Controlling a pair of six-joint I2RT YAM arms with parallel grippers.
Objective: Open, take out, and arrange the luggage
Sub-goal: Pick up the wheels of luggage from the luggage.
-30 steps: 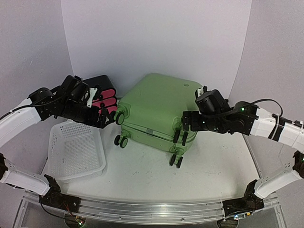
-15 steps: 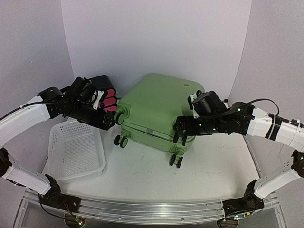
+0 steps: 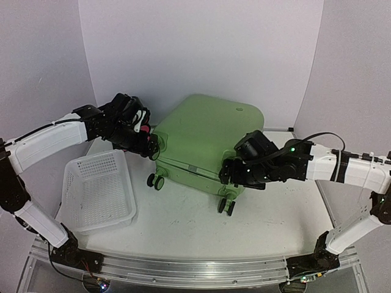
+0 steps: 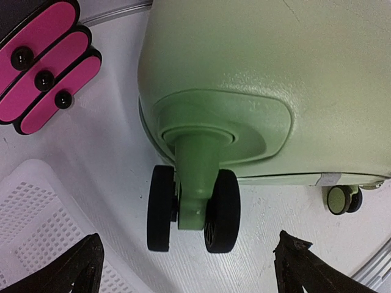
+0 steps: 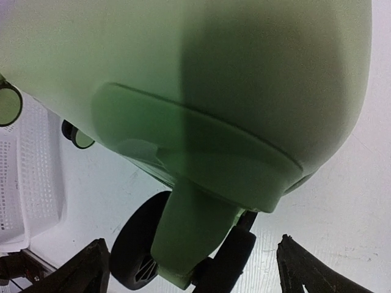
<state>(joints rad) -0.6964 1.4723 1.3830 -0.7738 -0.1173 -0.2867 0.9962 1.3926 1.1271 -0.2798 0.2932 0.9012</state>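
Luggage [image 3: 208, 131]: open R hand [image 5: 190, 253], contact unclear

The luggage [image 3: 204, 137] lies closed on the table [image 3: 275, 213], with its wheels facing the near edge. The left gripper [image 3: 151, 146] is at its left wheel corner and the right gripper [image 3: 227, 175] at its right wheel corner. A white basket [image 3: 98, 192] sits to the left, apart from the luggage.

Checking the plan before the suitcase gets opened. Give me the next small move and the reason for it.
Probably ease both arms forward until the jaws straddle the caster legs. The light-green suitcase is closed. The left gripper stands open facing the far-left caster, and the right gripper stands open facing the near-right caster. Neither grips anything yet.
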